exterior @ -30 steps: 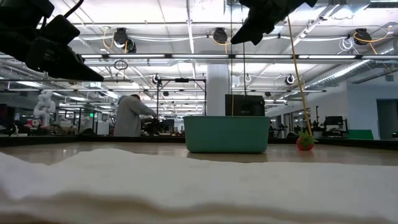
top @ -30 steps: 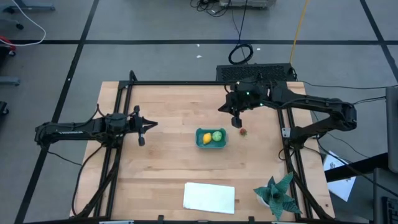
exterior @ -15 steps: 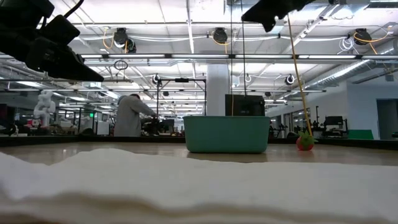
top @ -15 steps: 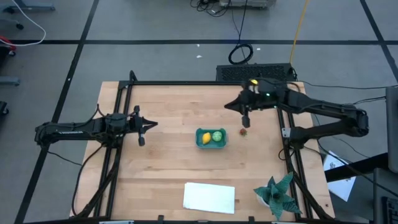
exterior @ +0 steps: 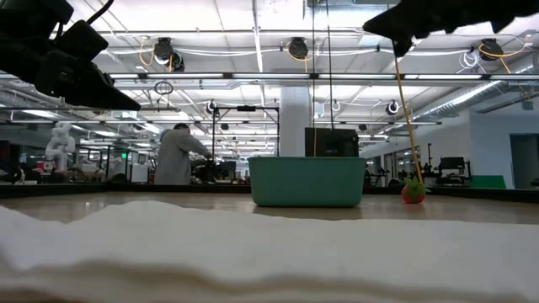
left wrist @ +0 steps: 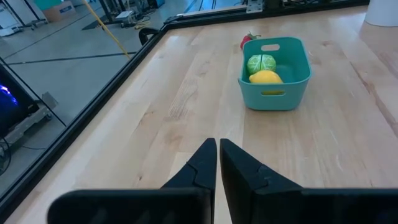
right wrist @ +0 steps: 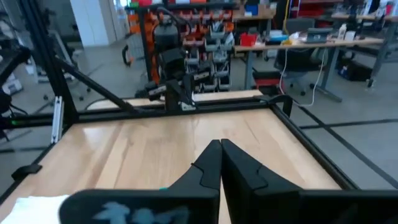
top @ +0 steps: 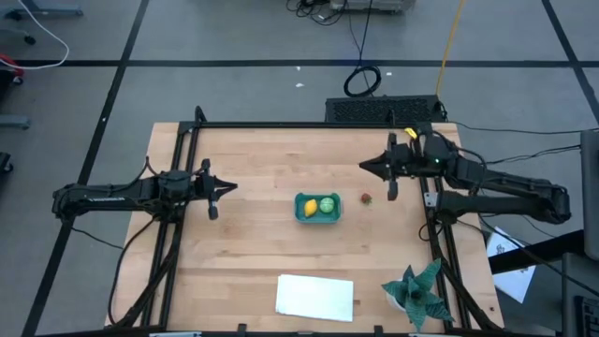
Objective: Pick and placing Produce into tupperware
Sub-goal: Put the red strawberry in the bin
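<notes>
Two of three produce pieces done: yellow lemon (top: 311, 209) and green ball (top: 328, 204) sit in the tupperware (top: 318, 208) mid-worktop. Red piece (top: 366, 197) is left out, just beside the tub at 3 o'clock. Right gripper (top: 363, 167) is high up, drawing away from it, jaws closed, empty. Left gripper (top: 233, 185) parked at 9 o'clock, jaws closed, empty.

Desk (top: 253, 159) bare between left gripper (top: 227, 186) and tupperware (top: 318, 208): open lane. Red piece (top: 366, 197) sits just beside the tupperware on the right gripper (top: 368, 166) side, narrowing that gap. White rectangle (top: 315, 297) and spiky plant (top: 417, 290) occupy the near edge.
</notes>
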